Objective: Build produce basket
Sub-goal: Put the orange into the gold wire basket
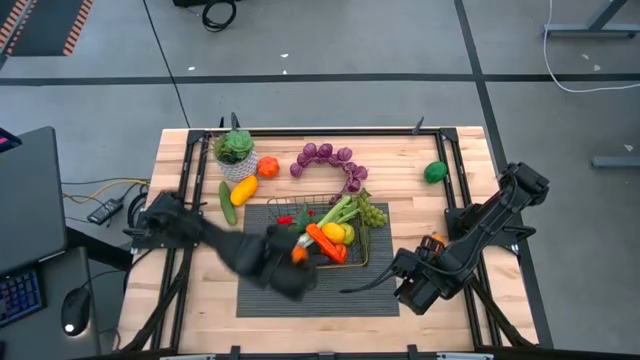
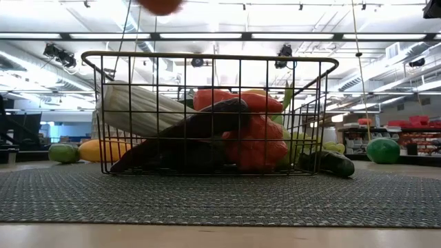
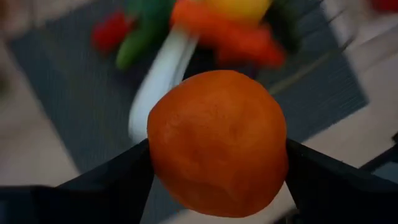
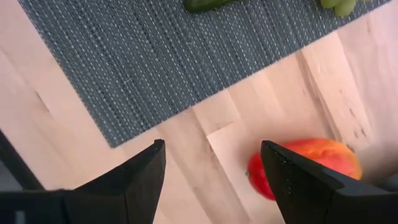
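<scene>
The brass wire basket (image 1: 352, 258) stands on the dark ribbed mat (image 1: 300, 298). It holds a leek, a carrot, a yellow fruit and an eggplant, and in the low view (image 2: 324, 63) they lie piled inside it. My left gripper (image 1: 292, 262) is shut on an orange (image 3: 217, 143) above the mat at the basket's near left corner. The orange shows at the top of the low view (image 2: 160, 5), above the basket's rim. My right gripper (image 4: 211, 162) is open and empty over the table near the mat's near right corner (image 1: 365, 283). My left gripper pinches the orange between its two fingers, one on each of its opposite sides (image 3: 158, 149). The arm comes from the table's left. The orange is lifted clear of the mat and the basket.
Loose produce lies behind the basket: purple grapes (image 1: 330, 158), an orange (image 1: 268, 166), a yellow fruit (image 1: 243, 190), a cucumber (image 1: 227, 202), a green apple (image 1: 434, 172). A potted succulent (image 1: 236, 150) stands at the far left. A red-yellow fruit (image 4: 305, 165) lies beside my right gripper.
</scene>
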Robot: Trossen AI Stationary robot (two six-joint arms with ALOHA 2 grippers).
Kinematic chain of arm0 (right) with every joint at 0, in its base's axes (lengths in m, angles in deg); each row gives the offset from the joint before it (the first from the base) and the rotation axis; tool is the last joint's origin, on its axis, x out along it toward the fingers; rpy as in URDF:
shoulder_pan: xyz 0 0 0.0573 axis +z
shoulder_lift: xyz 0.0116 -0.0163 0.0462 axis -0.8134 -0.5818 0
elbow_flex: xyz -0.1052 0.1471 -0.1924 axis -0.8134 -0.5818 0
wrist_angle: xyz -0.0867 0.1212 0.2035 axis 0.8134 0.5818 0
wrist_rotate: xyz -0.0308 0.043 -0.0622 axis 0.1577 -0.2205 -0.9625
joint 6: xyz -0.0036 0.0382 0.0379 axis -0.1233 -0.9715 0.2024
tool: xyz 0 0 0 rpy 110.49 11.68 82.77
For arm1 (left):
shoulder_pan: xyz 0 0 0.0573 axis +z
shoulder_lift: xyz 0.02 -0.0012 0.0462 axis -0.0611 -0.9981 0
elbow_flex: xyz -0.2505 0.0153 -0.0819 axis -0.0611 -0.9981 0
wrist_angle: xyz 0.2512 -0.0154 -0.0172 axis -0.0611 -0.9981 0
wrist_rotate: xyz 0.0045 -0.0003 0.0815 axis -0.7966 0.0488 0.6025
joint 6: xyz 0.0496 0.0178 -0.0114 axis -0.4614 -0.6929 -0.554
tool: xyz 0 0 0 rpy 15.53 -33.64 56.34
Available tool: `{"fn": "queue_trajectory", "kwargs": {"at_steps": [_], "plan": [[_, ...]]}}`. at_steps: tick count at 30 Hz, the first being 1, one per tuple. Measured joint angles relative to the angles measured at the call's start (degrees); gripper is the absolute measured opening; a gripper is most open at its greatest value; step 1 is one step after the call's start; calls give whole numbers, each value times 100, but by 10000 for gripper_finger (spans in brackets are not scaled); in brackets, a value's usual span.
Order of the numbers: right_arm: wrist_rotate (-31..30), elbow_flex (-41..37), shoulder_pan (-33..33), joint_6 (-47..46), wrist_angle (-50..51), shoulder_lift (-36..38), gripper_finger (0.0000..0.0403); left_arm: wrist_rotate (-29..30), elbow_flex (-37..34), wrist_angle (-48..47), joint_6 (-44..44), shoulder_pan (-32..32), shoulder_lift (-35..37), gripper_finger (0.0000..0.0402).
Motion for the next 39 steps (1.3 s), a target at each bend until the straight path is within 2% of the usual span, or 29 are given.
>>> {"fn": "queue_trajectory", "kwargs": {"at_steps": [3, 9, 13, 21, 24, 27, 39], "plan": [[-1, 0, 7, -115, -11, 105, 267, 69, 250, 177, -1234, 481, 1, 320], [-189, 0, 28, -429, -19, 411, 268, 49, 507, 648, -3054, 1221, 13, 321], [-486, 0, 135, -787, -26, 700, 268, -111, 500, 921, -3752, 1554, -2, 321], [-914, 0, 306, -1109, 78, 1164, 268, -121, 500, 1164, -3801, 1980, -2, 330], [-971, 0, 306, -1109, 263, 1257, 268, -301, 498, 1095, -3900, 2074, -2, 337], [-1023, 0, 306, -1110, 396, 1322, 268, -517, 496, 1087, -3938, 2106, -2, 342], [-1063, 0, 306, -1063, 497, 1360, 268, -572, 496, 1129, -4029, 2113, -2, 364]]}}
